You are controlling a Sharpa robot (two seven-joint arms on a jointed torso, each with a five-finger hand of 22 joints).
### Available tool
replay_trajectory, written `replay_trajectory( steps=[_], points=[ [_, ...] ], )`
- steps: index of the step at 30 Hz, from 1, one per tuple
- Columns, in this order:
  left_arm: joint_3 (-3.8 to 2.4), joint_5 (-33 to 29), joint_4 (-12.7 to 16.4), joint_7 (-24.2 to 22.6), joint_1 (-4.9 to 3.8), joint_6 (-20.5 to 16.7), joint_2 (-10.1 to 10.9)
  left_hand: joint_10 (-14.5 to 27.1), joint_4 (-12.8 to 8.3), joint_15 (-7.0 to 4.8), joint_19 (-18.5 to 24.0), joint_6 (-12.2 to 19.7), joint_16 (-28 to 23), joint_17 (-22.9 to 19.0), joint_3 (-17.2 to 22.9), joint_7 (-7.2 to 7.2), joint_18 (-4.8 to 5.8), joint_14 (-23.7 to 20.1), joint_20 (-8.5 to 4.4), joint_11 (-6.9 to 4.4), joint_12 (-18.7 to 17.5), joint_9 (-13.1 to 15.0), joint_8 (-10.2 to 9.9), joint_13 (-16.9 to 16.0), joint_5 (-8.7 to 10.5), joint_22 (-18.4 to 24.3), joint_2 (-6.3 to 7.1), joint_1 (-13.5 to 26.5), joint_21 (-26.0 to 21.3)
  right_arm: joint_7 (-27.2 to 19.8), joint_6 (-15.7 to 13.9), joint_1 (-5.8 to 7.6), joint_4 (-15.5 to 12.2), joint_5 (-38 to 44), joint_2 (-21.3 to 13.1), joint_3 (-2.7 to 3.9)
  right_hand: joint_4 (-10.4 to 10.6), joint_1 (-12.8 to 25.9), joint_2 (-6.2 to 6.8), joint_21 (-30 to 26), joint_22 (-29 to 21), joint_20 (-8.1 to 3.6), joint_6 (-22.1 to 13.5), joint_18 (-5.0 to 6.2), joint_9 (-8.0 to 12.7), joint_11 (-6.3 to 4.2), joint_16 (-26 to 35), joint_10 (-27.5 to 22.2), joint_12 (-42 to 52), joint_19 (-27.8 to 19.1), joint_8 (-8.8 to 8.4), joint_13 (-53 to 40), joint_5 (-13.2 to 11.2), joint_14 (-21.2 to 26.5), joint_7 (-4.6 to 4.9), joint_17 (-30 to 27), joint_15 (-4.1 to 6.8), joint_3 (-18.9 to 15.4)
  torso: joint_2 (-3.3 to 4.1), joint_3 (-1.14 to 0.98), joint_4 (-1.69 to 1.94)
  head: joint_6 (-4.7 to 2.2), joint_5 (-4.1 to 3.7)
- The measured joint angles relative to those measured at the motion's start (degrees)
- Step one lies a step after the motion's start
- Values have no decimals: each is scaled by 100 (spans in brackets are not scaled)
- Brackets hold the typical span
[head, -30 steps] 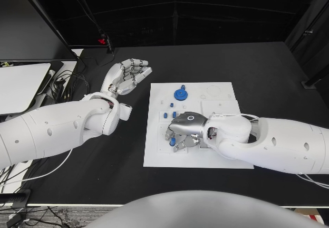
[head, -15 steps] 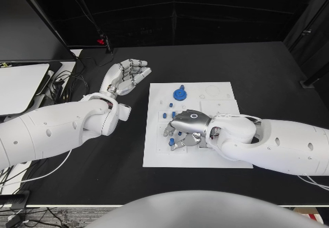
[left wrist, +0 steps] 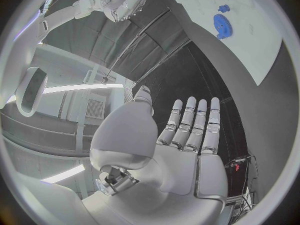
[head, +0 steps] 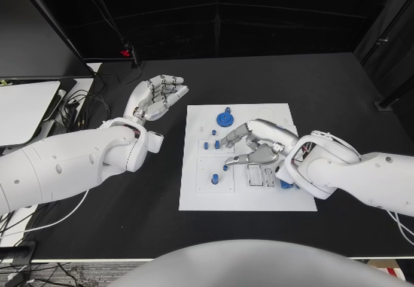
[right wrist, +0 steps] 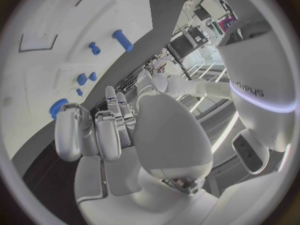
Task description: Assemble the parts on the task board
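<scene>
1. Head view: right silver many-fingered hand (head: 252,145) sits over the middle of the white flat task board (head: 198,200), fingers loosely curled and apart, nothing seen in them. Looks released, not grasping; whether a fingertip touches the board I cannot tell.
2. Step, my read: between picks. One blue peg-like part (head: 215,178) stands in the board's lower-left panel at about 7 o'clock from the right hand, just beside it but apart.
3. Loose parts waiting: blue round gear-like part (head: 226,119) at 11 o'clock of the right hand near the board's far edge; small blue pieces (head: 209,144) at 9 o'clock, close to the fingertips; another blue part (head: 285,185) at 4 o'clock, tucked against the right wrist.
4. Next move likely calls for lowering onto one of the small pieces at 9 o'clock and pinching it. They are tiny and close together, so a narrow precise pinch is needed.
5. Left silver many-fingered hand (head: 158,95) is off the board over the black table (head: 285,78), at 10 o'clock from the board. Left wrist view: fingers (left wrist: 194,126) straight and spread, palm bare, holding nothing.
</scene>
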State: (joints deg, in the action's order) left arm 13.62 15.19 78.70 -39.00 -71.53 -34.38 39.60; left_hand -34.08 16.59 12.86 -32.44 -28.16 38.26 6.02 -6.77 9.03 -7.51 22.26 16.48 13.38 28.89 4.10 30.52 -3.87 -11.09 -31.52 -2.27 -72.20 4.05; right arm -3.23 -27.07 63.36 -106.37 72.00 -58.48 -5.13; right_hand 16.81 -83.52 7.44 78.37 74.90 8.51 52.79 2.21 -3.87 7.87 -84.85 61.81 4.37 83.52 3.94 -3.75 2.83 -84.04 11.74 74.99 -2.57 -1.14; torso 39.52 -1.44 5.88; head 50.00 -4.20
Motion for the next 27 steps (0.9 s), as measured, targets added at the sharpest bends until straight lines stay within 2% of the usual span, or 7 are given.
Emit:
replay_trajectory(
  steps=[5,9,15,18,21,24,27],
  points=[
    [0,0,-7,0,0,6,-12,0,11,0,0,0,0,-1,-11,0,0,0,0,0,0,0,0,1,0,2,0,0,0,-187,-63,174,-59,-1248,-414,3,-9,319,-13,-251,0,50,-148,91,-6,-2,118,2,197,-137,28,-47,37,0,-21,0,0,-131,-3,5,5,0,-23],
    [0,-2,-28,0,0,9,-40,0,19,0,0,0,0,-7,-19,0,0,0,0,0,0,0,0,5,0,7,0,0,0,-230,-3,253,-86,-2046,-738,2,-33,552,-197,-634,0,11,-319,182,-26,-112,337,246,570,-413,122,-210,216,2,-95,-348,3,-262,-4,9,8,0,-70],
    [0,-30,-40,0,0,12,-99,0,19,0,0,0,0,-7,-19,0,0,0,0,0,0,0,0,5,0,7,0,0,0,-193,199,282,-125,-2666,-1114,-6,-58,627,-496,-1510,0,-143,-543,360,-66,-332,717,725,1802,-1033,343,-982,233,373,-274,-1024,188,-428,-6,18,11,0,-174],
    [0,-51,-47,0,0,13,-117,0,19,0,0,0,0,-7,-19,0,0,0,0,0,0,0,0,5,0,7,0,0,0,-138,308,285,-149,-2843,-1287,-10,-81,789,-714,-1853,0,-219,-666,451,-129,-264,522,828,4416,-1356,648,-3549,291,434,-443,-754,250,-665,-7,19,11,0,-307],
    [0,-68,-53,0,0,13,-133,0,19,0,0,0,0,-7,-19,0,0,0,0,0,0,0,0,4,0,7,0,0,0,-70,384,286,-185,-2936,-1435,-14,-17,900,-955,-2204,0,-110,-727,450,-233,-243,-92,1381,7303,-1737,1114,-6531,445,133,-316,-92,121,-903,-7,19,11,0,-480],
    [0,-80,-58,0,0,13,-147,1,19,0,0,0,0,-6,-19,0,0,0,0,1,3,1,0,4,0,7,0,0,0,-7,411,292,-219,-2945,-1566,-54,8,1044,-1096,-1663,0,11,-750,442,-355,-169,-478,2146,8400,-1471,1558,-7078,717,-4,-222,-5,-4,-1116,-7,19,12,0,-669],
    [0,-91,-61,0,0,13,-166,21,19,0,0,20,-1,-12,-19,20,0,0,0,21,23,-5,0,4,0,7,0,0,0,59,399,288,-277,-2864,-1692,-142,-7,1088,-1063,-487,0,99,-791,204,-477,-131,-501,2205,8545,-646,1967,-7120,982,1,-144,-3,-81,-1254,-4,18,12,0,-818]
  ],
)
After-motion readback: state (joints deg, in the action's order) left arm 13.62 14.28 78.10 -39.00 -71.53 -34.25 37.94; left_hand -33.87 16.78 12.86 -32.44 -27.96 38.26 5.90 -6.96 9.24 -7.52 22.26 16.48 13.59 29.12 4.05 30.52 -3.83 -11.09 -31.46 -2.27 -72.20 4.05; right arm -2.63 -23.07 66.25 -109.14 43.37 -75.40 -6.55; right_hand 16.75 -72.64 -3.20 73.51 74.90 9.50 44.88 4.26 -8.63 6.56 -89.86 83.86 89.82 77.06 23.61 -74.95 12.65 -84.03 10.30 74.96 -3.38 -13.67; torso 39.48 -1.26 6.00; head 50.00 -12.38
